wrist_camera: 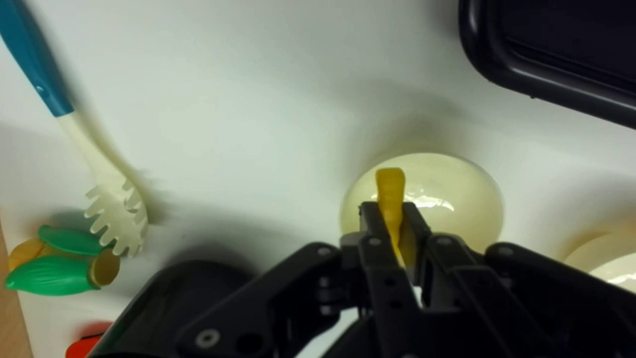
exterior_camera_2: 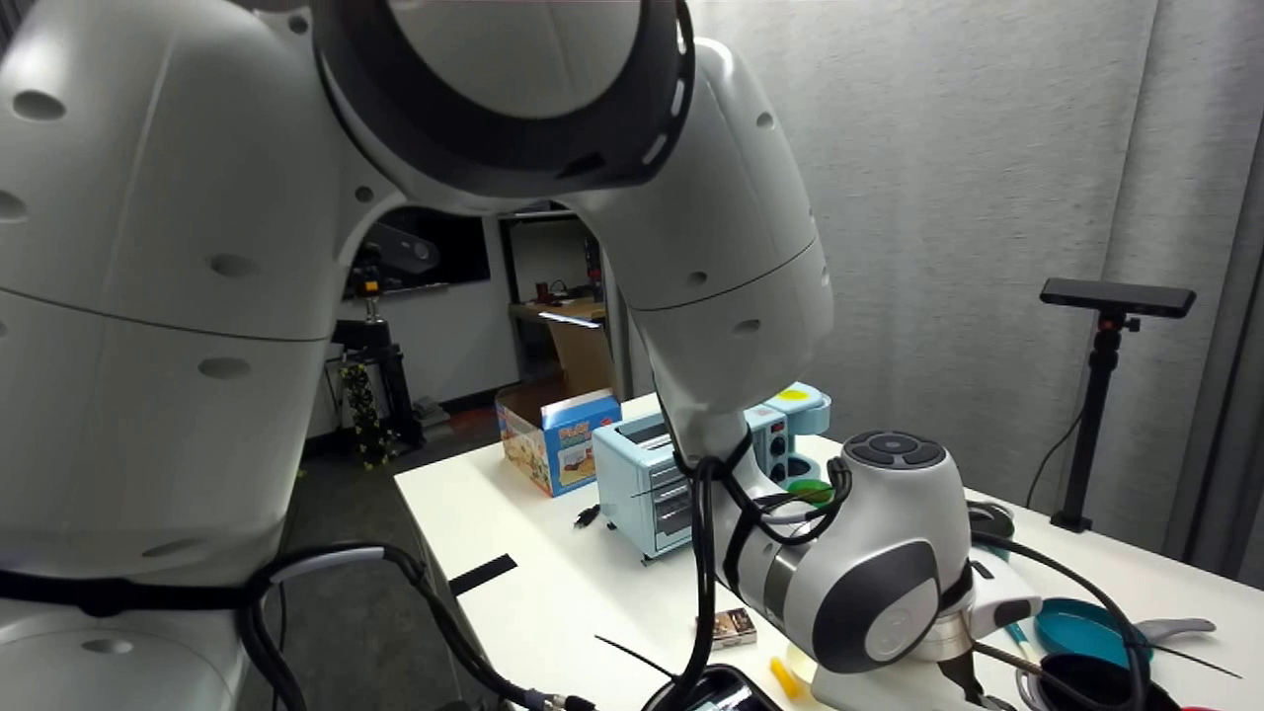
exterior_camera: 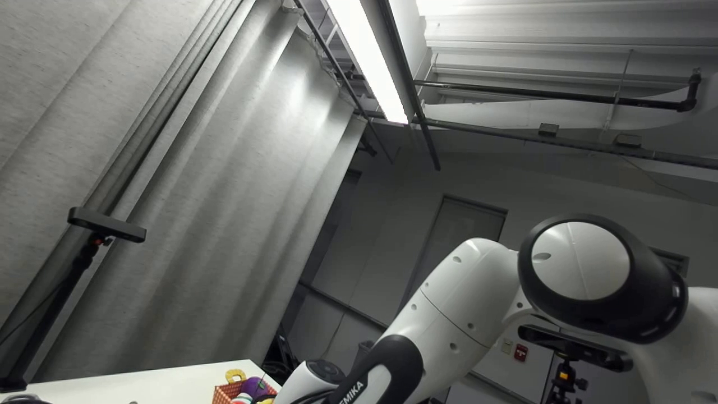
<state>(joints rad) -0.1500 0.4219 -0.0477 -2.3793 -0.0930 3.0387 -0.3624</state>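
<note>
Wrist view: a white tabletop forms the ground, bordered at lower left by a brown strip. A broad stretch of it separates the pasta server, left, from a cream bowl. The gripper is closed about a yellow piece, whose tip overlaps the bowl; its height above cannot be judged. To the right are a second cream bowl, cut off by the frame, and a black tray.

In an exterior view, a grey curtain and a lit ceiling lamp back the arm. Near the table's corner, a red-checked basket holds purple, yellow and white items.

In an exterior view, a black strip lies by the table's slanting edge; tabletop extends between it and a small carton. A light-blue toaster oven stands beside an open-topped printed box. At right, a teal pan sits just behind a black pot, its interior too dark to read.
</note>
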